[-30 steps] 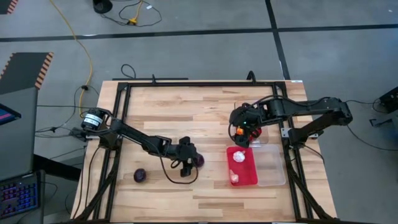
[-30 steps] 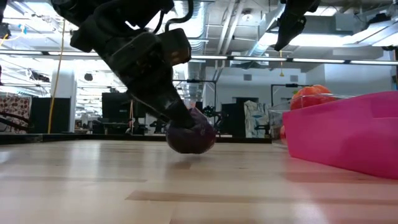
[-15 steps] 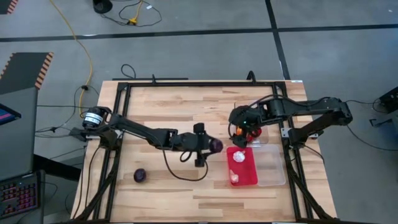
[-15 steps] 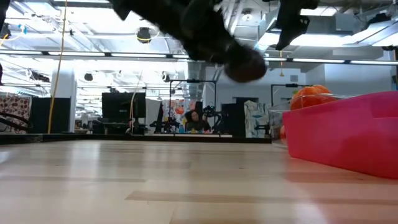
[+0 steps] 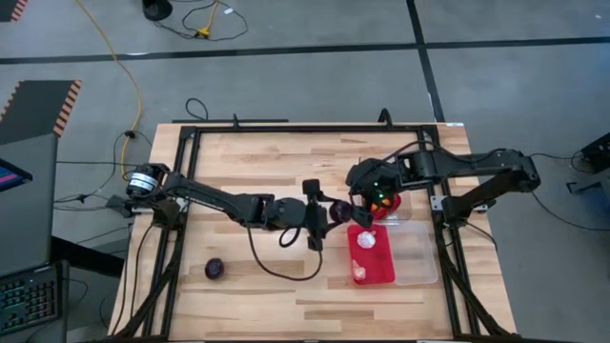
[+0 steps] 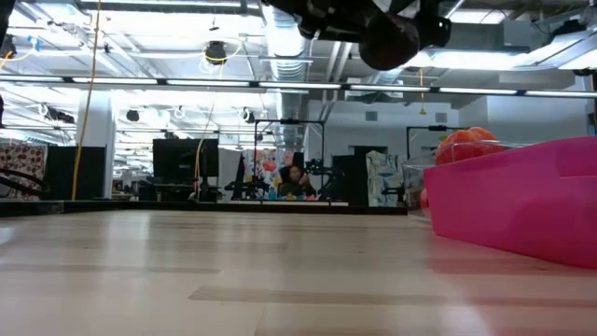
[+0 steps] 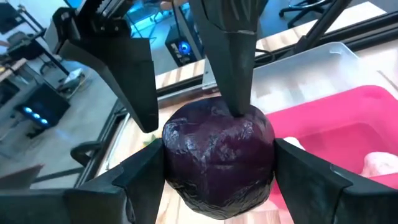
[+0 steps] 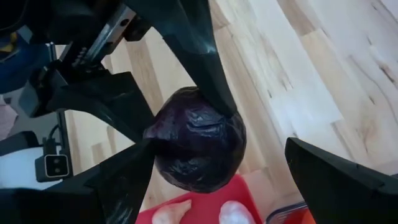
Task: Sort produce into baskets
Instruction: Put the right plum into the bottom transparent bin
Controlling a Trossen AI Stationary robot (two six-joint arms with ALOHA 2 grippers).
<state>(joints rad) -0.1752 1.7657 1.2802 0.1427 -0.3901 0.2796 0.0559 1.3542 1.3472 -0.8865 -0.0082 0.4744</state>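
**Purple ball up in the air, right by the red basket**

The dark purple ball (image 5: 340,211) sits just right of center in the overhead frame, pinched between the two fingers of the left gripper (image 7: 217,163). The fingers are closed snug on either side of it, and it's well off the wood: in the table-level shot it hangs at the very top of the frame (image 6: 390,42). It's right next to the top-left corner of the red basket (image 5: 384,268), but hasn't crossed over the rim as far as I can see.

The right gripper (image 5: 374,193) is just beside it, to the upper right, with its fingers spread wide. From its own camera the ball (image 8: 198,139) sits between those open fingers, which hold nothing.

The red basket has a couple of white garlic bulbs (image 5: 365,241) inside, one near the top and one near the bottom. A clear basket (image 5: 417,259) butts up against its right side. Another clear basket lies under the right gripper with red and orange pieces (image 6: 465,145) in it; can't make out how many.

A second purple ball (image 5: 215,269) lies alone on the table (image 5: 248,162) at lower left, well apart from everything.
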